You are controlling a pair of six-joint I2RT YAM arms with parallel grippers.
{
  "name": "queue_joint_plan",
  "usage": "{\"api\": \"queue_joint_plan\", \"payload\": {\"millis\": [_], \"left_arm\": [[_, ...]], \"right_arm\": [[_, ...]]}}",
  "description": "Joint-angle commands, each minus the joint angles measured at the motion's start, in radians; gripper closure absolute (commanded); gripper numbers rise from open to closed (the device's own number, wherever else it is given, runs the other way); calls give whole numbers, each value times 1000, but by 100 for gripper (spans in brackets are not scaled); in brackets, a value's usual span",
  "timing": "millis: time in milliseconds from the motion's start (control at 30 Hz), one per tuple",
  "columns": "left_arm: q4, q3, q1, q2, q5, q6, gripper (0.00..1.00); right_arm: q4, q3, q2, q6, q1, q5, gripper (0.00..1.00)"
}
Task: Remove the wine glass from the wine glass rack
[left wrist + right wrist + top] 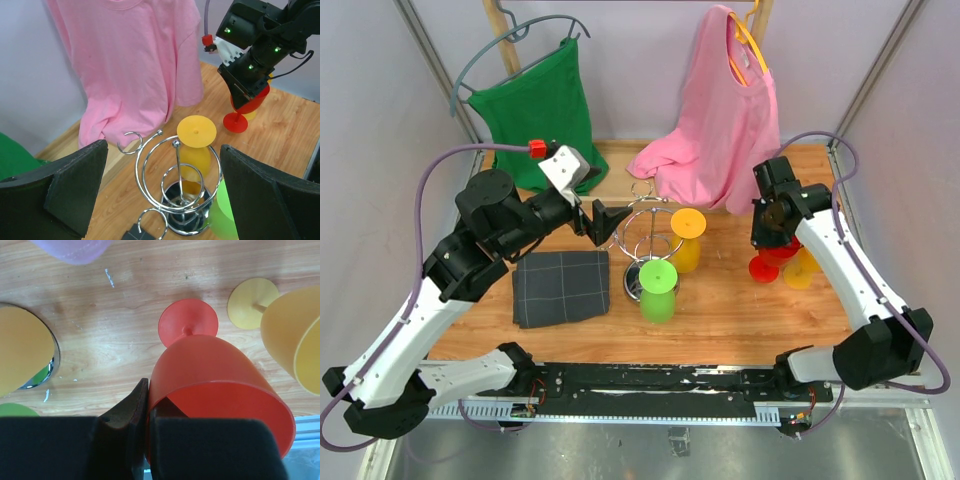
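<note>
The yellow wine glass (196,150), foot-up on the mid-table wine glass rack (186,224), is being faced by the nearer, wide-open, empty left gripper (598,222); a red glass (210,365) is being pinched by the right gripper (149,410).

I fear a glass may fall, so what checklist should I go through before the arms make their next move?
1. Right pincer shut on the red plastic wine glass rim: ok.
2. Red glass foot flat on wooden table: cannot tell.
3. Left pincer open, facing chrome wire rack: ok.
4. Orange plastic wine glass off rack: not ok, hangs foot up.
5. Gap between red glass and standing yellow plastic glass: cannot tell.
</note>
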Motion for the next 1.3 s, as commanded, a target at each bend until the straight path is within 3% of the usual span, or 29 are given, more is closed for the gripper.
{"api": "queue_joint_plan", "payload": {"millis": [0, 633, 967, 1267], "left_arm": [[-3, 18, -1, -16, -1, 3, 1], [-21, 18, -1, -29, 9, 16, 1], [-23, 9, -1, -38, 20, 17, 1], [-13, 20, -1, -54, -76, -20, 1]], "right_arm": [[27, -15, 25, -42, -36, -32, 99], [56, -96, 71, -34, -81, -49, 98], [-21, 26, 16, -35, -82, -48, 56], [-238, 235, -178, -6, -80, -76, 44]]}}
